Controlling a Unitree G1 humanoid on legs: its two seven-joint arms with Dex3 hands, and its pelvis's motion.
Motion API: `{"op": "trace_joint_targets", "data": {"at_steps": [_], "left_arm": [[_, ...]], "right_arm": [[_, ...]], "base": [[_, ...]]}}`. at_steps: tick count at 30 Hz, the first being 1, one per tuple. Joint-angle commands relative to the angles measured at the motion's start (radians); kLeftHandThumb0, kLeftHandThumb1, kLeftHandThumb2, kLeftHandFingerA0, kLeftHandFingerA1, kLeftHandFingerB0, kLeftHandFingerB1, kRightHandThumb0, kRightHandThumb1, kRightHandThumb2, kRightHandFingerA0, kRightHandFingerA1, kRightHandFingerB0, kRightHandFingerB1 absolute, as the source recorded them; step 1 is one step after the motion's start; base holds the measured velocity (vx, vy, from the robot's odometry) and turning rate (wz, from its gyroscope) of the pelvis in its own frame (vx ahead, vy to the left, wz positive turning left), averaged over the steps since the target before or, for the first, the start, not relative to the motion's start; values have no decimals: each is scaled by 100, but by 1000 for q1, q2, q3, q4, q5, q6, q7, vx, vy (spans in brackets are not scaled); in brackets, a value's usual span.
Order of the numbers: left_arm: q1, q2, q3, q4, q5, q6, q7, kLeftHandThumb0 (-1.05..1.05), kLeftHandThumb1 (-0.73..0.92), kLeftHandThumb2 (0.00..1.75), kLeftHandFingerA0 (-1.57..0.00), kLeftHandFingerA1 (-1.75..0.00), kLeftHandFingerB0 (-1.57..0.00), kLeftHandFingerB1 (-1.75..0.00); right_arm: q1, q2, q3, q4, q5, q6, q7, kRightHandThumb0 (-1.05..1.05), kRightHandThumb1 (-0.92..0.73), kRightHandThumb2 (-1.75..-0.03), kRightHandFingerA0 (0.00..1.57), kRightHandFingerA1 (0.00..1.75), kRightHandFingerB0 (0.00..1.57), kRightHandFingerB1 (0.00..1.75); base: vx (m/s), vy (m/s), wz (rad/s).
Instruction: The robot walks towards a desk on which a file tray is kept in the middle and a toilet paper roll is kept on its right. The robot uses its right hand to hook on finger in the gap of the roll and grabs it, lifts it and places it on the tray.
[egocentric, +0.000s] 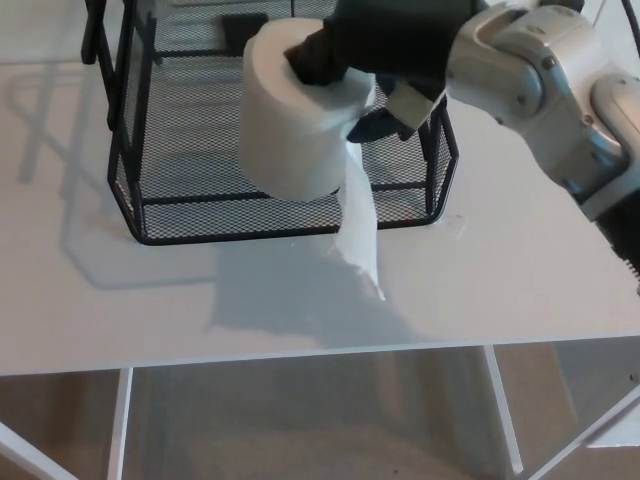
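head view: right hand (375, 50) grasps the toilet paper roll (295, 120), one finger hooked in its core. roll hangs over the file tray (140, 215), a loose sheet trailing down.

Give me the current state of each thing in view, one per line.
Toilet paper roll: lifted, hanging over the tray, loose tail dangling down.
Right hand: shut on the roll, one finger hooked in its core.
File tray: upright on the desk, bottom shelf bare.
Left hand: not in view.
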Motion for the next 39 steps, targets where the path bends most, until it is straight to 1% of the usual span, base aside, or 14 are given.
{"op": "trace_joint_targets", "data": {"at_steps": [1, 3, 7, 12, 13, 16, 22, 29, 30, 31, 33, 34, 36, 39], "left_arm": [[1, 13, -22, -6, 31, -4, 0, -99, 76, 85, -74, -115, -45, -102], [1, 17, -32, 0, 38, -8, -4, -98, 76, 90, -71, -118, -38, -109], [3, 15, -33, 10, 34, -12, -4, -101, 75, 87, -77, -115, -43, -103], [8, 12, -36, 10, 33, -12, 0, -101, 75, 86, -72, -116, -36, -109], [11, 12, -37, 9, 33, -16, 0, -100, 77, 87, -76, -112, -43, -102], [12, 12, -37, 8, 31, -13, -3, -101, 78, 85, -72, -112, -39, -101], [12, 17, -39, 4, 31, -11, -8, -104, 77, 83, -73, -116, -40, -105], [17, 20, -40, -5, 29, -15, -21, -102, 77, 84, -72, -115, -41, -103], [23, 19, -41, -6, 30, -16, -19, -102, 76, 85, -72, -115, -41, -103], [25, 19, -43, -5, 32, -18, -19, -104, 76, 85, -68, -117, -37, -110], [27, 18, -43, -5, 32, -20, -19, -104, 76, 85, -68, -117, -37, -110], [23, 19, -46, 1, 35, -12, -18, -103, 77, 85, -69, -117, -36, -109], [19, 19, -49, 1, 39, -4, -13, -102, 78, 85, -72, -114, -42, -102], [30, 19, -45, 1, 33, -9, -16, -102, 76, 85, -70, -118, -42, -110]], "right_arm": [[-44, 27, 17, 28, 26, 46, 143, -25, -59, -65, 84, 139, 90, 61], [-81, 43, 19, 53, 37, 106, 233, -30, -71, -65, 90, 126, 66, 49], [-139, 48, 12, 74, 44, 177, 344, -35, -59, -58, 86, 110, 22, 32], [-179, 54, -7, 73, 62, 279, 454, -32, -57, -57, 79, 110, 15, 34], [-228, 38, 23, 87, 38, 272, 531, -39, -55, -56, 58, 85, 8, 32], [-309, 17, 54, 104, 21, 269, 664, -47, -41, -72, 53, 66, 5, 29], [-410, -9, 81, 128, 17, 240, 790, -52, -39, -71, 43, 57, 6, 29], [-453, -20, 61, 146, 27, 252, 821, -54, -40, -71, 53, 64, 7, 38], [-457, -12, 53, 148, 25, 294, 824, -33, -33, -86, 58, 73, 0, 46], [-480, -10, 40, 170, 36, 309, 837, -53, -43, -73, 71, 71, 9, 40], [-491, -6, 36, 184, 41, 312, 844, -53, -43, -73, 71, 71, 9, 40], [-512, -14, 15, 200, 57, 319, 847, -45, -53, -56, 77, 65, 14, 31], [-547, -21, 0, 236, 67, 313, 857, -45, -54, -56, 56, 59, 13, 31], [-597, -44, 10, 247, 47, 244, 849, -54, -55, -57, 66, 60, 15, 32]], "base": [[0, 0, 0], [0, 0, 0], [0, 0, 0], [0, 0, 0], [0, 0, 0], [0, 0, 0], [0, 0, 0], [0, 0, 0], [0, 0, 0], [0, 0, 0], [0, 0, 0], [0, 0, 0], [0, 0, 0], [0, 0, 0]]}}
